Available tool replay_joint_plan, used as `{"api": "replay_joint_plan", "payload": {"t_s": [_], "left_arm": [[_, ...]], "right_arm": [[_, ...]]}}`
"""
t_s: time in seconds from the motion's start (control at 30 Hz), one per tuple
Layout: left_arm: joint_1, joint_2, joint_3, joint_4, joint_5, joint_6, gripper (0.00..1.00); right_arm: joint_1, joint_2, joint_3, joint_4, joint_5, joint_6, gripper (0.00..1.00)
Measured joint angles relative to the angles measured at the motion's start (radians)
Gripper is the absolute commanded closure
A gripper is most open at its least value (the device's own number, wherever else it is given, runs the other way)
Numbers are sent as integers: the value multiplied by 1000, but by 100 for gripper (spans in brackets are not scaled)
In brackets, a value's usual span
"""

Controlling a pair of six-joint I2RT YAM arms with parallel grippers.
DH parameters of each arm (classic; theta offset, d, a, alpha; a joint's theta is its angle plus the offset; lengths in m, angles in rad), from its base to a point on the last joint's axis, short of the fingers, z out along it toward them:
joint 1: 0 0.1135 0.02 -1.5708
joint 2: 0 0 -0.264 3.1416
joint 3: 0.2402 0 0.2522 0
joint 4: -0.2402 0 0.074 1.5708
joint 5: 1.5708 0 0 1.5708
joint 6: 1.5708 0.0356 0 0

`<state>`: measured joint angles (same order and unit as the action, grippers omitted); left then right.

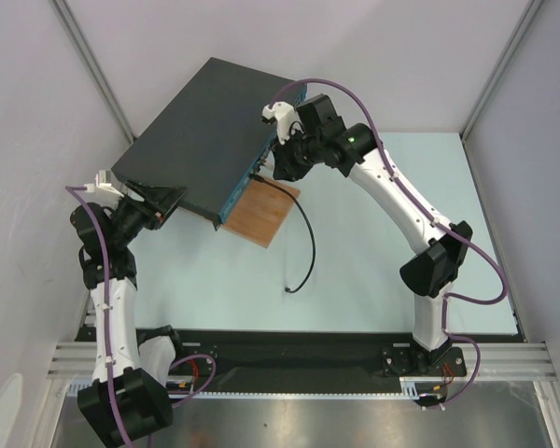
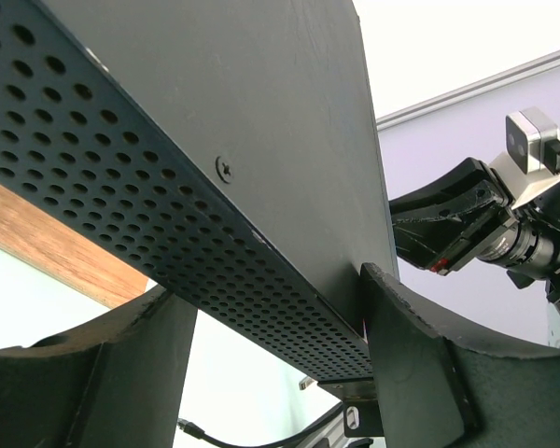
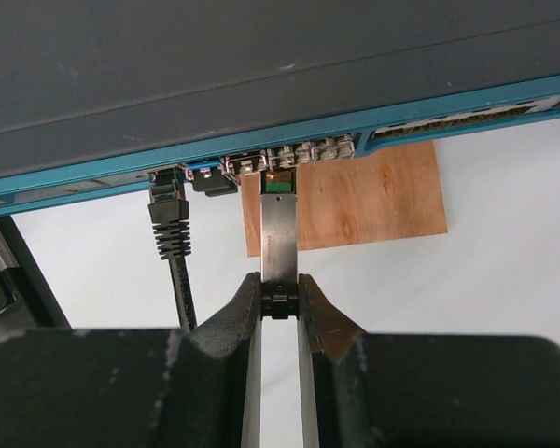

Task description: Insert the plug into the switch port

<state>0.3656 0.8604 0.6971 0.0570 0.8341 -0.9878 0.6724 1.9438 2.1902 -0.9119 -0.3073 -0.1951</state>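
The right hand (image 3: 280, 291) is clenched on the plug (image 3: 279, 224), a flat silver stick. Its green tip sits right at a socket in the blue front of the switch (image 3: 261, 75). The left hand (image 2: 280, 317) grips the switch's corner, likely to stop it sliding.

The plug should go straight in, slow and level. A black cable (image 3: 173, 233) is plugged in just beside it, so don't bump that. A wooden board (image 3: 373, 191) pokes out from under the switch on the counter (image 3: 504, 280).

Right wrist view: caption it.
Right gripper holds slim grey metal plug at the socket row of the teal-fronted dark grey switch.
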Motion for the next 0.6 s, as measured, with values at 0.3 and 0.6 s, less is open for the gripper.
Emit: {"api": "replay_joint_plan", "payload": {"t_s": [0.3,0.6], "left_arm": [[0,4,0,1,4,0,86],[0,4,0,0,4,-1,86]], "right_arm": [[19,0,-22,15,-6,-8,100],[21,0,-31,20,5,-12,100]]}}
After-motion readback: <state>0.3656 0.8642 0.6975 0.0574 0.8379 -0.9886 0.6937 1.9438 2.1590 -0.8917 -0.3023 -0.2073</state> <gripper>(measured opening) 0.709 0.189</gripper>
